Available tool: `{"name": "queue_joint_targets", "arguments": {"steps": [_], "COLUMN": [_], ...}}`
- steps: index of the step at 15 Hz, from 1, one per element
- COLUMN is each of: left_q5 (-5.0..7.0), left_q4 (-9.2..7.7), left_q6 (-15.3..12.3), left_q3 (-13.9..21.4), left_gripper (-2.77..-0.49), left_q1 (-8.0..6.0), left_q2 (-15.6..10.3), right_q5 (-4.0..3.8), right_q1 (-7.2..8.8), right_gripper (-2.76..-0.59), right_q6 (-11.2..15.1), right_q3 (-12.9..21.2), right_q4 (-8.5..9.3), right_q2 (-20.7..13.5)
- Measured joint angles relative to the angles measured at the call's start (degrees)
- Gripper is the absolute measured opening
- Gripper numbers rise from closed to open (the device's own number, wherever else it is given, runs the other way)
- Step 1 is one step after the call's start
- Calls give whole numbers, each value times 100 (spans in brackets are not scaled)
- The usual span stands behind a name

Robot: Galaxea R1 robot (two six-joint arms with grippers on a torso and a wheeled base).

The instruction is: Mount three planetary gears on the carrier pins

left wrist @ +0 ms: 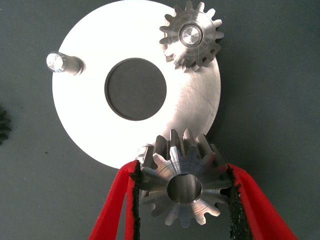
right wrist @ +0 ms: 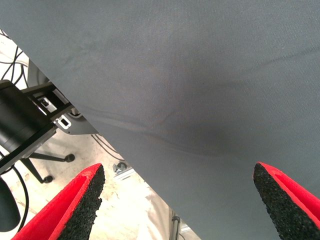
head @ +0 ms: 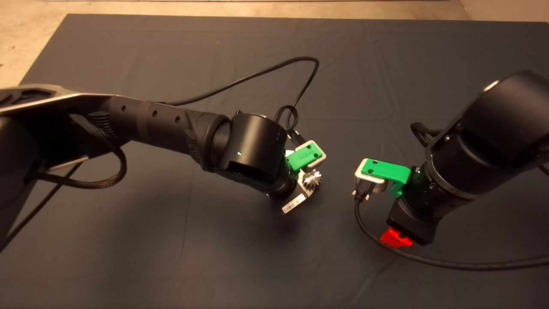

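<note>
The shiny round disc [left wrist: 85, 125] lies on the mat, and one planetary gear [left wrist: 191, 37] is seated on a carrier pin. A second pin [left wrist: 62, 62] stands bare. My left gripper [left wrist: 182, 170] is shut on another silver gear [left wrist: 185, 192]. It holds this gear at the disc's rim, over the third pin [left wrist: 145, 149], which is mostly hidden behind it. A dark toothed edge [left wrist: 3, 127] shows on the mat beside the disc. In the head view a gear [head: 314, 177] peeks out by the left wrist at mid-mat. My right gripper [right wrist: 177, 185] hangs open and empty.
The right arm hovers right of centre with a red finger [head: 396, 238] showing. Its black cable [head: 429, 259] trails over the mat to the right edge. The left arm's cable [head: 257, 77] loops behind it. Beyond the mat's edge, the right wrist view shows floor and a wheeled stand [right wrist: 45, 165].
</note>
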Motion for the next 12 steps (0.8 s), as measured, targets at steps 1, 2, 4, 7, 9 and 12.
{"name": "queue_joint_targets", "arguments": {"steps": [1, 2, 4, 7, 9, 12], "left_q5": [-2, -2, -5, 9, 13, 3], "left_q4": [22, 44, 65, 140, 226, 242], "left_q6": [17, 39, 94, 151, 176, 286], "left_q3": [-8, -11, -22, -60, -96, -112], "left_gripper": [-240, -240, -240, -240, -240, -240], "left_q1": [-1, 0, 2, 68, 140, 234], "left_q2": [0, -3, -12, -94, -99, -112], "right_q5": [1, -2, 0, 0, 0, 0], "right_q1": [0, 0, 0, 5, 22, 30], "right_gripper": [-115, -115, -115, -115, -115, -115], "right_q6": [0, 0, 0, 0, 0, 0], "right_q3": [0, 0, 16, 36, 37, 61], "right_q4": [0, 0, 0, 0, 2, 1], "right_q2": [-5, -9, -9, -9, -11, -13]}}
